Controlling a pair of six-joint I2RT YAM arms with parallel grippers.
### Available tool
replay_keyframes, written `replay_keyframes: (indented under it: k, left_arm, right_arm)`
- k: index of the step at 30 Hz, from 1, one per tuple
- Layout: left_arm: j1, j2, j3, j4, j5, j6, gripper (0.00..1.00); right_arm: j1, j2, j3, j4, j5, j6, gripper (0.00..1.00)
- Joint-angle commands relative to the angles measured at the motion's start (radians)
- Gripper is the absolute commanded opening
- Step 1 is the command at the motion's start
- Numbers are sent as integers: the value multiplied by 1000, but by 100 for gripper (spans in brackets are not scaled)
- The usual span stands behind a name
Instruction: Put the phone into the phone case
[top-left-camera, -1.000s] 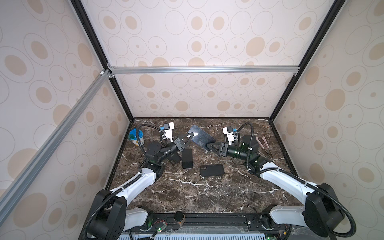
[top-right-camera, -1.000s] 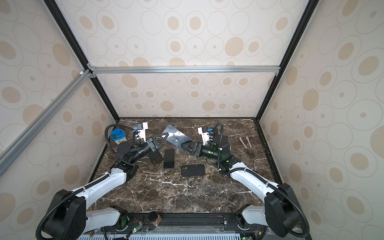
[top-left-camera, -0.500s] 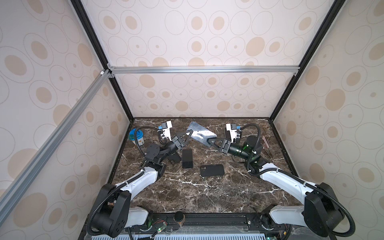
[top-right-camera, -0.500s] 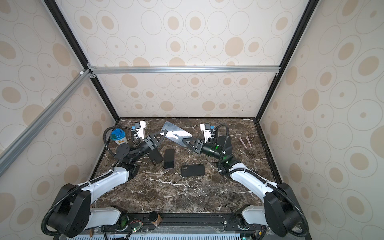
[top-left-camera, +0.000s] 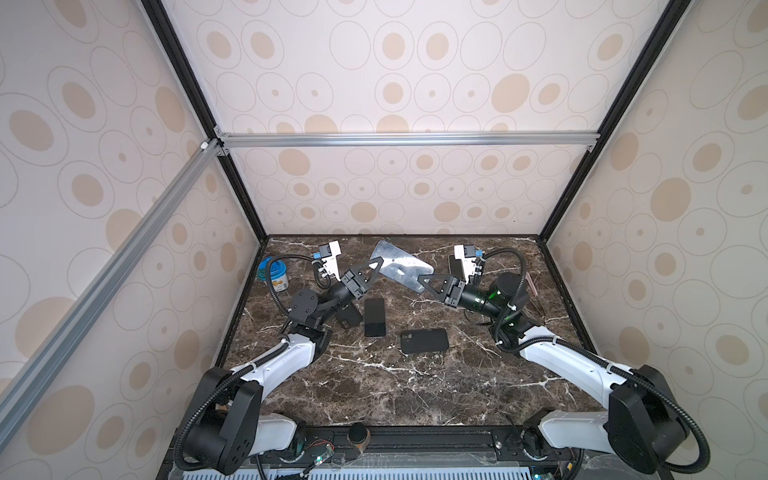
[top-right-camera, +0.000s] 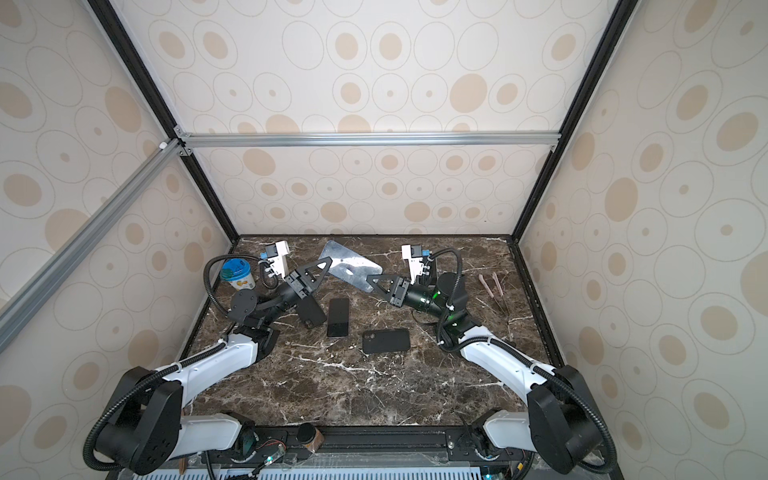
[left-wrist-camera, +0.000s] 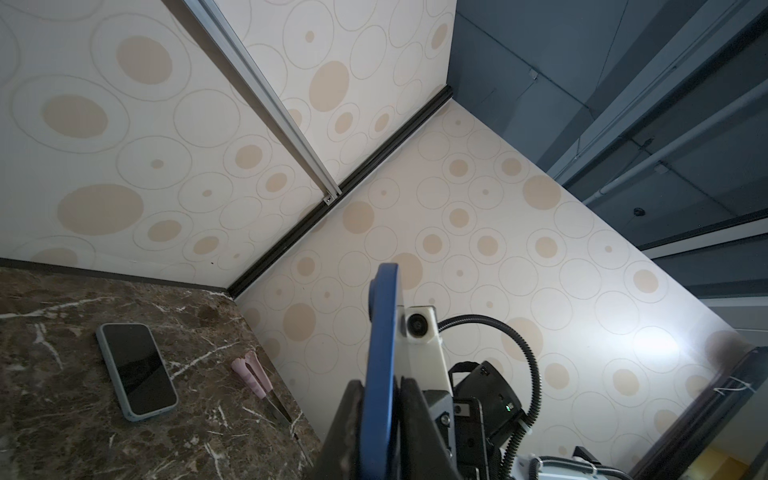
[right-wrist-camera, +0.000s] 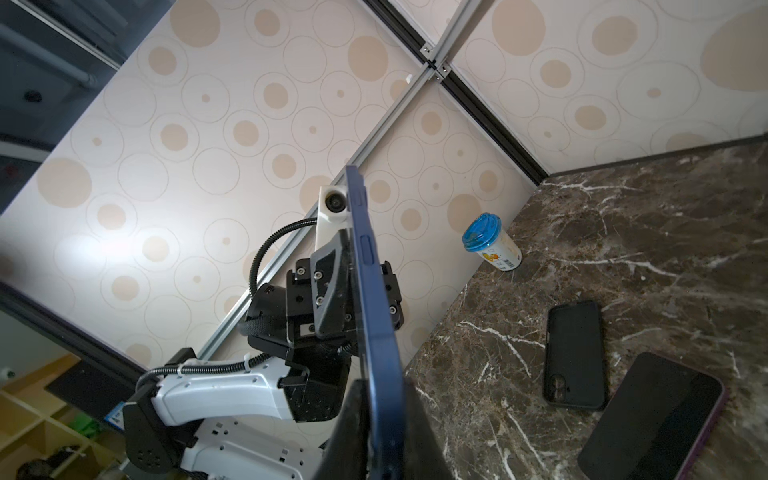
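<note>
Though the cup (right-wrist-camera: 492, 245) label was unreadably small, the blue phone (top-left-camera: 401, 266) hung beyond the black phone case (top-left-camera: 424, 340), pinched by left gripper (top-left-camera: 377, 262) and right gripper (top-left-camera: 420, 278), the latter's jaws having just narrowed.

Both wrist views give you the phone (left-wrist-camera: 380, 353) edge-on, near end cropped by the frame; can't read whether the left gripper (left-wrist-camera: 380, 388) grips it. Left of the phone, black case (top-left-camera: 351, 319) is half under the left arm (top-left-camera: 332, 297). Right of the phone, another handset (top-left-camera: 453, 268) is mostly behind the right wrist camera (top-left-camera: 465, 259).
</note>
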Motion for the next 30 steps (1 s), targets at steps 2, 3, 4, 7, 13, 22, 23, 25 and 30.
replay_keyframes:
  k: [2,3,4,7,13,22,23,25,30]
  left_arm:
    - [6,-14,-31,59,36,8,28]
    - [6,-15,-45,50,43,12,30]
    - [6,-17,-58,42,50,18,30]
    - [6,-24,-86,11,68,42,39]
    - [6,-82,-76,-213,72,174,68]
    - [5,-200,42,-873,-87,544,78]
    - [5,-203,44,-913,-102,562,79]
    - [6,-204,42,-973,-123,584,79]
    - [-5,-180,16,-1027,-139,599,73]
  right_arm:
    - [-2,-32,4,-31,11,-24,1]
    - [-2,-45,10,-67,13,-43,1]
    - [-1,-56,12,-99,19,-54,0]
    - [-1,-88,11,-160,38,-85,0]
    - [-2,-126,62,-428,95,-193,0]
    - [-27,-117,285,-1071,204,-469,0]
    - [-38,-105,311,-1140,212,-490,0]
    - [-70,-72,356,-1253,213,-516,0]
    - [-165,25,400,-1429,104,-582,0]
